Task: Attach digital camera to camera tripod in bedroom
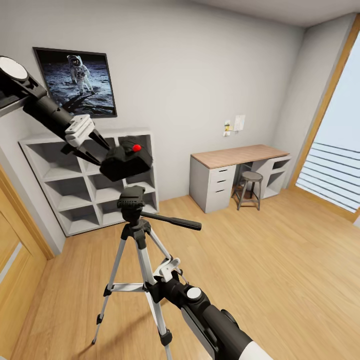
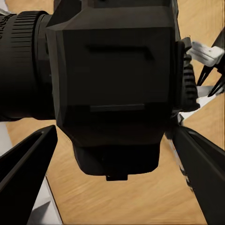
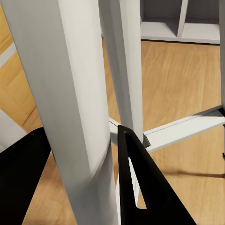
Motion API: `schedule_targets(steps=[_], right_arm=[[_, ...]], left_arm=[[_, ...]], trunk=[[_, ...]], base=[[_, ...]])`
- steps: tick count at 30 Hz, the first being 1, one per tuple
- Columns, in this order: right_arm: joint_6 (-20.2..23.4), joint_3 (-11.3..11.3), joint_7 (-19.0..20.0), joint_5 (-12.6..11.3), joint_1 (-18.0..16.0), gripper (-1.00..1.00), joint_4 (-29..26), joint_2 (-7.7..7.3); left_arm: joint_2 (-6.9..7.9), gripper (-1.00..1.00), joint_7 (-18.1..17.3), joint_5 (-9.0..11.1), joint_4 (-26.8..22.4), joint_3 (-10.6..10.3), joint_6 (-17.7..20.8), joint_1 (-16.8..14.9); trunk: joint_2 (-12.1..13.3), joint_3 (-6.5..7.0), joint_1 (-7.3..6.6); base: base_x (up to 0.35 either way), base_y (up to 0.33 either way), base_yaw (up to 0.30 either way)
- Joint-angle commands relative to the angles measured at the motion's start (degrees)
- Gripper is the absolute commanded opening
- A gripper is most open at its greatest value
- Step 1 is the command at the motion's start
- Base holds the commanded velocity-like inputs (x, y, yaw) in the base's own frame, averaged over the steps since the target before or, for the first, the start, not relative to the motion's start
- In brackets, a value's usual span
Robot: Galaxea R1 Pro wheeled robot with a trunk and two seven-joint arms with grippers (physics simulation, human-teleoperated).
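The black digital camera (image 1: 126, 159), red button on top, hangs just above the camera tripod's black head (image 1: 131, 199). My left gripper (image 1: 106, 154) reaches in from the upper left and is shut on the camera. Close up, the camera body (image 2: 112, 79) has its lens to one side and my dark fingers (image 2: 26, 173) flanking it. The camera tripod (image 1: 142, 250) stands on the wood floor, its long handle (image 1: 172, 221) pointing right. My right gripper (image 1: 156, 286) is shut on a silver tripod leg (image 3: 82, 117), which sits between the fingers (image 3: 140, 187).
Behind the tripod, a white cube shelf (image 1: 75, 195) lines the wall under an astronaut poster (image 1: 77, 82). A desk (image 1: 235, 157) with a grey stool (image 1: 250, 187) is at the right, beside a tall window (image 1: 340, 155). A wooden door (image 1: 12, 250) is at the left.
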Motion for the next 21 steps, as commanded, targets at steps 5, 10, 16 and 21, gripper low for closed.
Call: schedule_targets(steps=[5, 10, 16, 21], right_arm=[[0.28, 0.05, 0.06, -0.6, -0.07, -1.0, -0.07, 0.01], [0.28, 0.07, 0.06, -0.59, -0.07, -1.0, -0.07, 0.01], [0.3, 0.12, 0.06, -0.59, -0.02, -1.0, -0.07, 0.01], [0.3, 0.14, 0.06, -0.59, -0.02, -1.0, -0.07, 0.01]], left_arm=[[-0.82, -1.0, 0.07, 4.72, 0.59, -8.81, 0.77, -3.63], [-1.37, -1.0, 0.07, 6.32, 0.94, -14.54, 0.81, -5.93], [-1.56, -1.0, 0.01, 6.94, 1.4, -16.87, 0.81, -7.19], [-1.65, -1.0, -0.01, 7.57, 1.57, -17.8, 0.87, -7.58]], trunk=[[-0.14, -0.14, 0.04], [-0.14, -0.14, 0.04], [-0.14, -0.14, 0.04], [-0.14, -0.14, 0.04]], base=[[0.0, 0.0, 0.0], [0.0, 0.0, 0.0], [0.0, 0.0, 0.0], [0.0, 0.0, 0.0]])
